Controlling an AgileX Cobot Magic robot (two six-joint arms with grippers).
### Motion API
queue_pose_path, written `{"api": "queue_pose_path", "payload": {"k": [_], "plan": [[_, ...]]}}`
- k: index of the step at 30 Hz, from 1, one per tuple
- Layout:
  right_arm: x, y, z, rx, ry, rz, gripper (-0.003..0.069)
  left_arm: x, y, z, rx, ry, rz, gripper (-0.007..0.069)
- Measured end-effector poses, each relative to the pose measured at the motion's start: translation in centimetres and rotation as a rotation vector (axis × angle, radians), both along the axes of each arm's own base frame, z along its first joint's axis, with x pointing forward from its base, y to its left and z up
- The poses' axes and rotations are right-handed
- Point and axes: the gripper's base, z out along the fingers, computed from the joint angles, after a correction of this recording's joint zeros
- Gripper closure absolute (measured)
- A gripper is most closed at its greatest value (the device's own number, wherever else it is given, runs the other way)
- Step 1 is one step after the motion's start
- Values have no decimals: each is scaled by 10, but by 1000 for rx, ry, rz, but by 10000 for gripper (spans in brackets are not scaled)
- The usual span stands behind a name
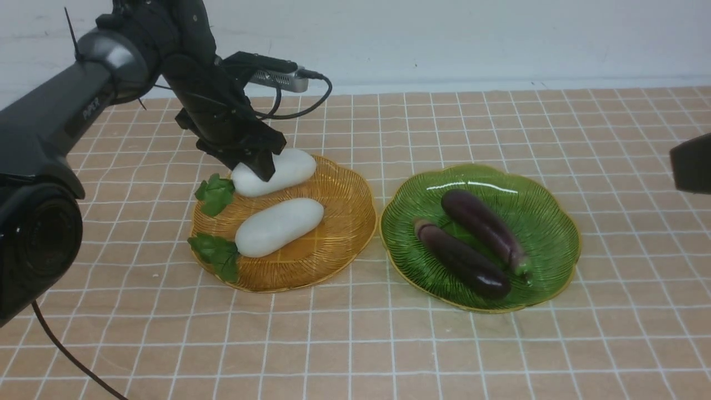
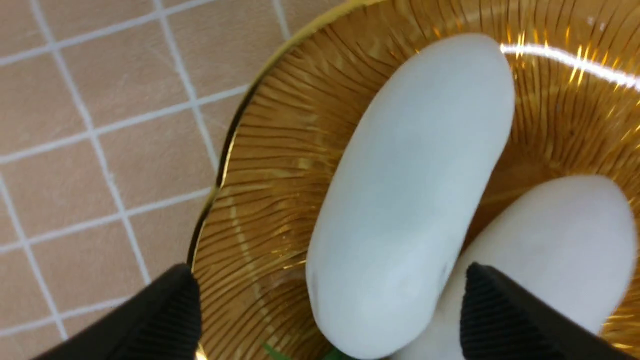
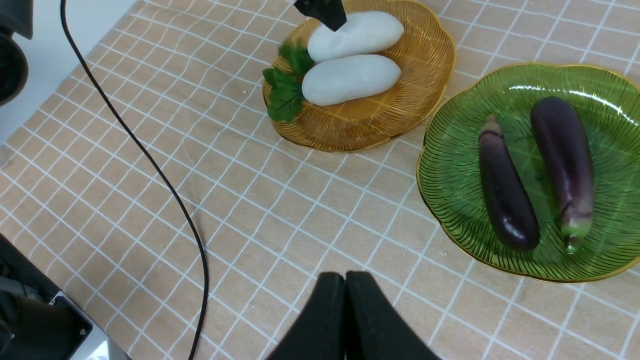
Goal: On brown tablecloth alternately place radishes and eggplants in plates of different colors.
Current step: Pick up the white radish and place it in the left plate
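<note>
Since the black left gripper [image 2: 330,300] is spread wide, it should rise straight from the smooth white radish [image 2: 410,195] below it.

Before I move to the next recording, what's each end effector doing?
Left end effector: open, holding nothing, over the white radishes in the amber plate.
Right end effector: closed, nothing in it.

The plate of radishes [image 1: 344,222] lies on the tablecloth [image 1: 355,355]; the plate of eggplants [image 1: 550,239] is just beside it at three o'clock; one radish [image 1: 294,169] lies at the other's [image 1: 280,228] twelve o'clock; one eggplant [image 1: 483,225] at the second's [image 1: 464,258] one o'clock.
</note>
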Motion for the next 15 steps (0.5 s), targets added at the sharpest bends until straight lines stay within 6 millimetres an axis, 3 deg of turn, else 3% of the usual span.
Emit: {"api": "queue_pose_path", "payload": {"k": [5, 7, 9, 10, 12, 15], "plan": [[-10, -7, 4, -18, -45, -21, 674, -8, 0, 28, -36, -47, 52, 67], [-18, -13, 8, -27, -79, -52, 674, -16, 1, 52, -55, -92, 58, 221], [-26, -20, 12, -27, -120, -88, 674, -30, 2, 87, -81, -164, 57, 444], [-33, -25, 15, -25, -161, -118, 674, -39, 3, 107, -93, -206, 55, 518], [-42, -37, 22, -21, -240, -204, 674, -67, 7, 154, -120, -305, 49, 595], [-65, -61, 32, 35, -405, -389, 674, -125, 15, 209, -143, -419, 21, 625]]}}
